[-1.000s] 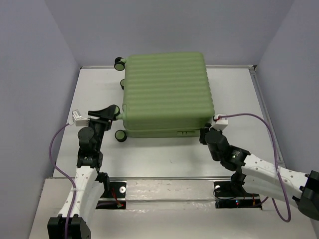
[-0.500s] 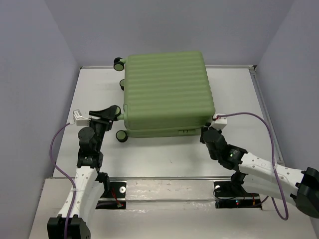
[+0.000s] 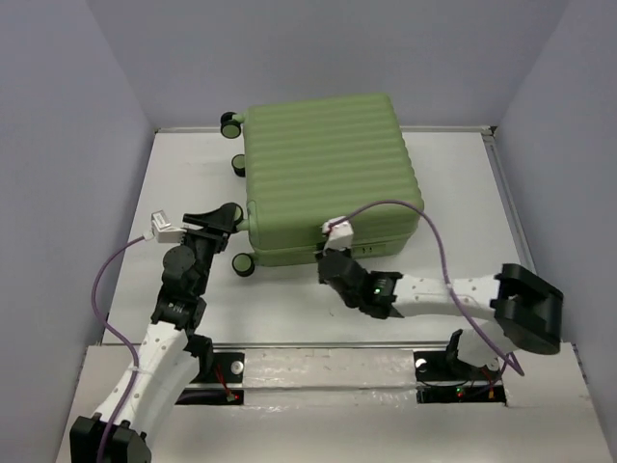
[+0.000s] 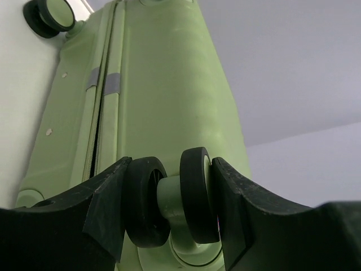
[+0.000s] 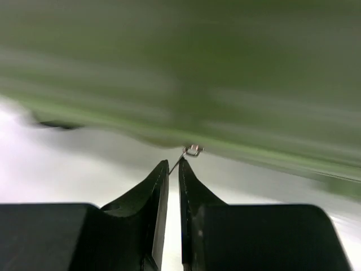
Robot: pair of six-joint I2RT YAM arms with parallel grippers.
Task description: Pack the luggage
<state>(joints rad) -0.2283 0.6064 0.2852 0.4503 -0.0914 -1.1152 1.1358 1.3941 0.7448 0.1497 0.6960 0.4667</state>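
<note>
Luggage (image 3: 328,174) lies closed on the tabletop (image 3: 463,193); left gripper (image 4: 171,192) clamps its 8 o'clock wheel (image 4: 194,195), right gripper (image 5: 174,166), nearly closed, pinches the 6 o'clock zipper pull (image 5: 193,150).

The luggage (image 3: 328,164) is light green, its shell ribbed in even horizontal ridges, with small grey patches along the seam. The wheel (image 4: 169,203) at its near left corner is black with a green hub, and the fingers (image 4: 107,209) are black. The worktop (image 3: 463,193) is white, the arms (image 3: 154,347) are white with black joints, the cables (image 3: 390,203) are purple, and the walls (image 3: 58,145) are pale lavender-grey.
</note>
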